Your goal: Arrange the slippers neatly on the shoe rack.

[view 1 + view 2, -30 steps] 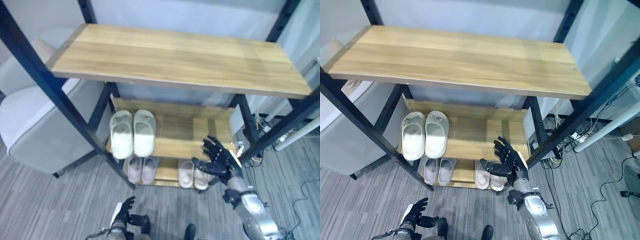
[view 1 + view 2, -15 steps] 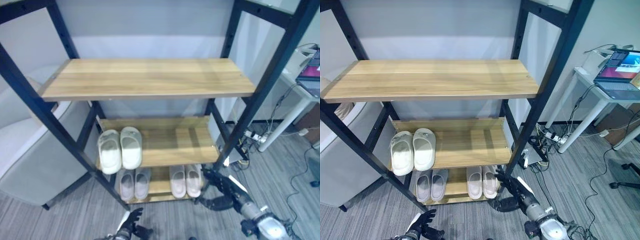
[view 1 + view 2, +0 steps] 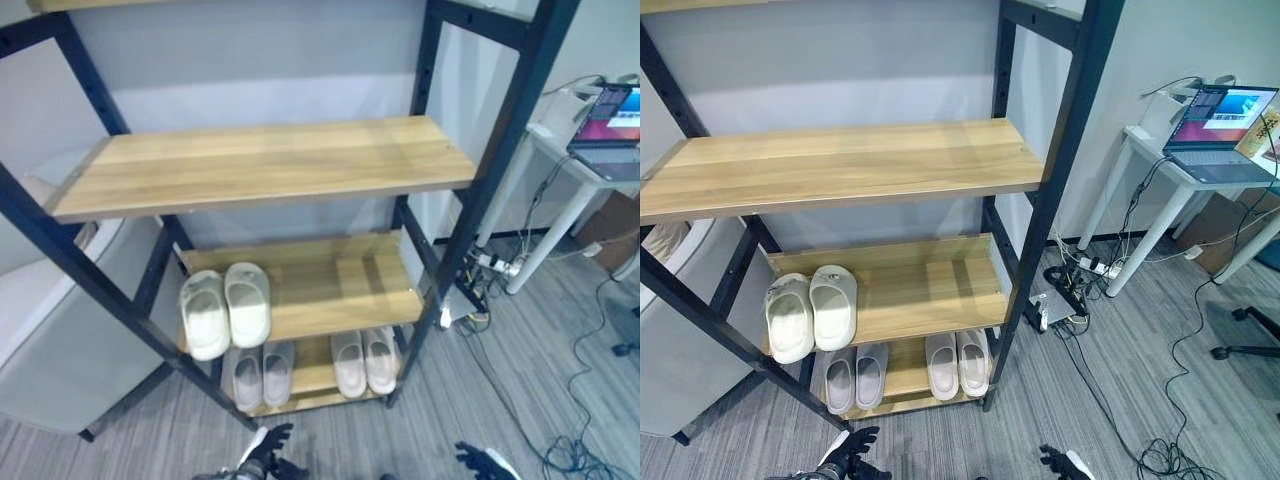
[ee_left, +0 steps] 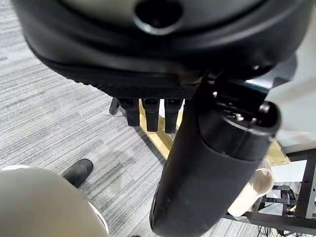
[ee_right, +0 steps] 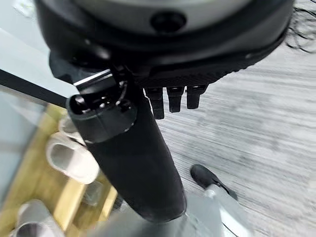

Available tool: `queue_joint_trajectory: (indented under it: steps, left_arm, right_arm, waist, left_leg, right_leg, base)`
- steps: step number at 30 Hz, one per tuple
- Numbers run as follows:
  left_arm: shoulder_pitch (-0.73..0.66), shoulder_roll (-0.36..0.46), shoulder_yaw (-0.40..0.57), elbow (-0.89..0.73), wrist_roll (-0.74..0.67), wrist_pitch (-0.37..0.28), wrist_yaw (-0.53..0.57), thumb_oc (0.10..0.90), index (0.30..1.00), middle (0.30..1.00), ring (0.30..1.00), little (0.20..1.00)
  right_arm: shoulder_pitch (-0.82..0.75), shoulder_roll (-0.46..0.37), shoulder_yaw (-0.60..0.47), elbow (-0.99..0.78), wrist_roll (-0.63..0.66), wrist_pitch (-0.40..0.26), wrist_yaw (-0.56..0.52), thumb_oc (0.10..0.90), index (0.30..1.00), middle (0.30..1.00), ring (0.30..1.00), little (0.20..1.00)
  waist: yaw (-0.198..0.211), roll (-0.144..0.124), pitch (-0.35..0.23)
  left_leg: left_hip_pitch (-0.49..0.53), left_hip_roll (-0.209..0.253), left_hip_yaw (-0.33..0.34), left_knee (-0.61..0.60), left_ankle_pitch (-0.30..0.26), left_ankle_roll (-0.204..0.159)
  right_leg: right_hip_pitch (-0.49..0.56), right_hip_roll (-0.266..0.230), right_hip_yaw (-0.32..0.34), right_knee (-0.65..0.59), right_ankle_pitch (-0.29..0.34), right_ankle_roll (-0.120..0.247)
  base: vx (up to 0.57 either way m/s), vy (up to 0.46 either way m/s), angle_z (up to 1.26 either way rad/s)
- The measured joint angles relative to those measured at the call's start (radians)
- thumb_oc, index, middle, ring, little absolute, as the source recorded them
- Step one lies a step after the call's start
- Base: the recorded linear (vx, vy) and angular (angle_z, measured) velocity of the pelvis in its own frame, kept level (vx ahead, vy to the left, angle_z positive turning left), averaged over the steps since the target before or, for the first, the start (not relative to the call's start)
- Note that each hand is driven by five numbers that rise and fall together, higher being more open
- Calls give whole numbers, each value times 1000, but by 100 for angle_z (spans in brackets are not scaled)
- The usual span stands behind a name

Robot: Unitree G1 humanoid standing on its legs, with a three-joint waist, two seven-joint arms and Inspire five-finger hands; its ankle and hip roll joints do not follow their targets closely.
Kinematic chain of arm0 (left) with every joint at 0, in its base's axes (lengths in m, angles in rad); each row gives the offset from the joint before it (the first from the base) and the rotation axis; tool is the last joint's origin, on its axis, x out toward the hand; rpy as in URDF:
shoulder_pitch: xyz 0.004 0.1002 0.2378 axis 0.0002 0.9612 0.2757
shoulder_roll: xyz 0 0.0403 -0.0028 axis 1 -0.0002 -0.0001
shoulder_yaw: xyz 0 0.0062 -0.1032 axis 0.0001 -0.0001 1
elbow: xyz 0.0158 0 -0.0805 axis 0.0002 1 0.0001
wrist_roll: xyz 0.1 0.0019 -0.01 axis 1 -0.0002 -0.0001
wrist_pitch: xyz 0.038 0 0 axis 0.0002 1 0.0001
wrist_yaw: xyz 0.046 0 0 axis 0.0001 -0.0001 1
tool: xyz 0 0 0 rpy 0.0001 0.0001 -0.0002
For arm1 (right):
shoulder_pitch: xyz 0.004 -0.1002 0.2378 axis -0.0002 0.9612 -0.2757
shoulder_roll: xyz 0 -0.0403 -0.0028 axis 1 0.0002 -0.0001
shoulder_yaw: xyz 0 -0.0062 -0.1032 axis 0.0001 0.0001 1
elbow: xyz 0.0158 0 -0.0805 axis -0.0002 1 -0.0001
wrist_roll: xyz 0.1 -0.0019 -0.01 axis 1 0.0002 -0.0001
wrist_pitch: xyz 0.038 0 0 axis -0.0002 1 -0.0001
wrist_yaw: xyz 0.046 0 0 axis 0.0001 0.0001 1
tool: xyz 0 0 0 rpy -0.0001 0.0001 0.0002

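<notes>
The shoe rack (image 3: pixel 265 165) has wooden shelves in a black frame. A white pair of slippers (image 3: pixel 225 310) lies side by side at the left of the middle shelf. On the bottom shelf a greyish pair (image 3: pixel 258 375) lies left and a beige pair (image 3: pixel 364 362) right, also seen as pale slippers (image 5: pixel 71 158) in the right wrist view. My left hand (image 3: pixel 265 462) hangs low before the rack, open, fingers (image 4: pixel 150 113) straight and holding nothing. My right hand (image 3: pixel 482 464) is at the lower right, away from the rack, open and empty, fingers (image 5: pixel 175 98) relaxed.
A grey upholstered seat (image 3: pixel 50 330) stands left of the rack. A white desk (image 3: pixel 1170 165) with a laptop (image 3: pixel 1218 125) stands at the right. A power strip and cables (image 3: pixel 1065 298) lie on the grey floor beside the rack's right leg.
The camera has pulled back and tilted up, so more of the rack and the desk show. My right hand has dropped away from the beige slippers to the view's lower edge.
</notes>
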Motion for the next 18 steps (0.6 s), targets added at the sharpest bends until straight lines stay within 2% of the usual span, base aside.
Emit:
queue_joint_trajectory:
  steps: [4, 10, 11, 12, 14, 15, 16, 17, 18]
  left_arm:
    - [-15, 2, 0, 16, 1, 0, 3, 800, 900, 900, 900, 900]
    - [-56, -6, 1, 62, -4, -6, 9, 800, 900, 900, 900, 900]
    - [-61, -3, 2, 67, -3, -16, 8, 800, 900, 900, 900, 900]
    - [-75, 0, 9, 84, -3, -19, 8, 800, 900, 900, 900, 900]
    - [-108, 8, 20, 124, 4, -15, 21, 800, 900, 900, 900, 900]
    - [-108, 7, 18, 130, 5, -14, 22, 800, 900, 900, 900, 900]
    - [-106, -2, 17, 134, 6, -14, 21, 800, 900, 900, 900, 900]
    - [-113, -8, -1, 132, 15, -14, 21, 800, 900, 900, 900, 900]
    - [-130, -4, -22, 128, 27, -14, 21, 800, 900, 900, 900, 900]
  right_arm:
    - [-35, 16, 0, 87, 1, 3, -28, 800, 900, 900, 900, 900]
    - [-120, 20, 5, 232, 3, 3, -46, 800, 900, 900, 900, 900]
    - [-135, 25, 7, 262, 3, 4, -49, 800, 900, 900, 900, 900]
    - [-145, 29, 9, 280, 2, 4, -55, 800, 900, 900, 900, 900]
    - [-146, 41, 16, 286, 0, 4, -63, 800, 900, 900, 900, 900]
    - [-143, 40, 15, 285, -1, 4, -63, 800, 900, 900, 900, 900]
    - [-145, 36, 12, 289, -4, 7, -64, 800, 900, 900, 900, 900]
    - [-139, 41, 5, 299, -18, 8, -67, 800, 900, 900, 900, 900]
    - [-142, 59, -3, 318, -23, 11, -65, 800, 900, 900, 900, 900]
  waist:
    - [25, 11, 7]
    - [39, 43, 64]
    - [40, 32, 65]
    - [39, 17, 69]
    - [17, -42, 67]
    - [5, -44, 68]
    - [-16, -31, 67]
    - [-21, -20, 66]
    - [-22, -31, 71]
  left_leg:
    - [-14, 11, -4, 2, -7, -7]
    - [-113, 15, -73, 114, -2, -28]
    - [-125, 11, -71, 150, -31, -39]
    - [-140, 0, -62, 217, -70, -25]
    - [-111, -50, -33, 327, -163, -15]
    - [-94, -49, -28, 328, -163, -14]
    - [-57, -41, -32, 295, -162, -9]
    - [-38, -44, -30, 237, -180, 14]
    - [-31, -57, -36, 204, -182, 28]
  right_leg:
    - [-7, 9, -1, 0, -6, -8]
    - [-38, 13, -47, 19, -12, -31]
    - [-46, -9, -65, 21, 0, -67]
    - [-45, -28, -71, 21, 4, -81]
    - [-39, -101, -72, 28, -2, -64]
    - [-39, -106, -72, 32, -3, -60]
    - [-44, -104, -73, 49, 3, -34]
    - [-63, -98, -72, 69, 2, -20]
    - [-80, -111, -70, 77, 7, -3]
  base:
    - [-209, -25, 3]
    - [-194, 1, 30]
    - [-89, 62, 13]
    - [-27, 53, -1]
    - [-22, 87, 5]
    - [-36, 113, 21]
    - [-41, 98, 22]
    - [-91, 199, 25]
    - [-97, 208, 22]
